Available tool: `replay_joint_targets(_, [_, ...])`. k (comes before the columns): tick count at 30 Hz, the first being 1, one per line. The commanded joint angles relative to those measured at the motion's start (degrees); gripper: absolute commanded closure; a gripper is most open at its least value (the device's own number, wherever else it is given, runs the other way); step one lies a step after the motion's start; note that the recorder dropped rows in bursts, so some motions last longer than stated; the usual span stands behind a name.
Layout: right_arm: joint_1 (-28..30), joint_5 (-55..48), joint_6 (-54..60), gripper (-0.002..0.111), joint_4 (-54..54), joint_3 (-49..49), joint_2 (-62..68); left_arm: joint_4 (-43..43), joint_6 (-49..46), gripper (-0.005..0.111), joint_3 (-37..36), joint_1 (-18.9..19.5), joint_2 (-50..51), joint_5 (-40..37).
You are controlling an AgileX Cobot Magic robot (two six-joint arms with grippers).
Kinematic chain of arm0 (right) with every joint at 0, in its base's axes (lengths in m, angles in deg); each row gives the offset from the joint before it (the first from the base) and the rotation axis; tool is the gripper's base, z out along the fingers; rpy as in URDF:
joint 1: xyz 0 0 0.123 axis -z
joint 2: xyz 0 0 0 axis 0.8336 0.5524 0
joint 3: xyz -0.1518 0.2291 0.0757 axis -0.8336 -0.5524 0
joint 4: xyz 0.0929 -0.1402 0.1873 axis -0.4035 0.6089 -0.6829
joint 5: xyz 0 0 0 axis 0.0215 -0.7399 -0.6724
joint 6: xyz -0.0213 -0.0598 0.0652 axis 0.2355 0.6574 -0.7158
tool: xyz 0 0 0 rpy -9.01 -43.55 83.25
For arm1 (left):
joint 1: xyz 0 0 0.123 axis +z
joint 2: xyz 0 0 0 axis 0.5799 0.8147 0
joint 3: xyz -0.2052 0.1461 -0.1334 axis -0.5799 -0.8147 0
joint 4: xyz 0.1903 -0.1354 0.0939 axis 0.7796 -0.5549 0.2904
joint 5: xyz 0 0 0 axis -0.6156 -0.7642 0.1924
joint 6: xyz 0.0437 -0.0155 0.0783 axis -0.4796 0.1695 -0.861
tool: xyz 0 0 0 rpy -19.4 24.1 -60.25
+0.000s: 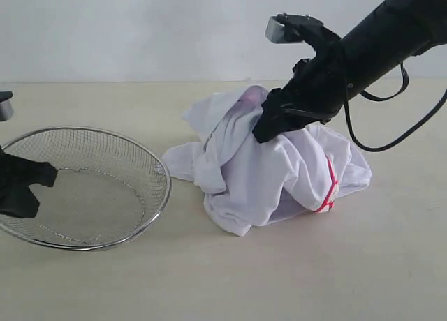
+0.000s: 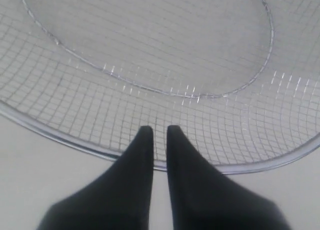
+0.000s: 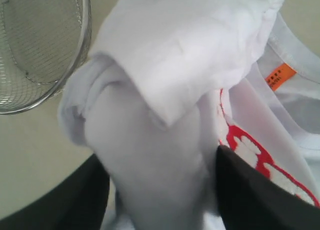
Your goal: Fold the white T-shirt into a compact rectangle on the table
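The white T-shirt [image 1: 279,174] lies crumpled in a heap on the table [image 1: 314,279], right of centre. Red lettering [image 1: 328,185] shows on its right side. My right gripper [image 1: 269,129] comes down from the upper right into the top of the heap. In the right wrist view a thick wad of the T-shirt [image 3: 175,55] fills the gap between the two black fingers, touching both, so the right gripper [image 3: 159,155] is shut on it. An orange neck tag [image 3: 280,76] is visible. My left gripper [image 2: 160,127] is shut and empty, its tips over the basket's rim.
A round wire-mesh metal basket [image 1: 166,185] sits on the table at the left, empty, right up close to the shirt's sleeve. My left gripper [image 1: 28,185] hangs at its left side. The basket's rim [image 2: 50,132] curves under the left fingertips. Bare tabletop lies in front.
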Motion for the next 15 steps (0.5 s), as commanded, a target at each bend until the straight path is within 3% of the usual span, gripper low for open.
replay_joint_targets(1, [-0.04, -3.08, 0.21, 0.054, -2.52, -0.19, -2.90, -2.64, -0.44, 0.098, -2.81, 0.17, -2.96, 3.08])
replay_joint_targets(15, [-0.45, 2.41, -0.15, 0.055, -3.21, 0.02, -8.76, -4.05, -1.26, 0.098, -2.82, 0.17, -6.76, -0.94])
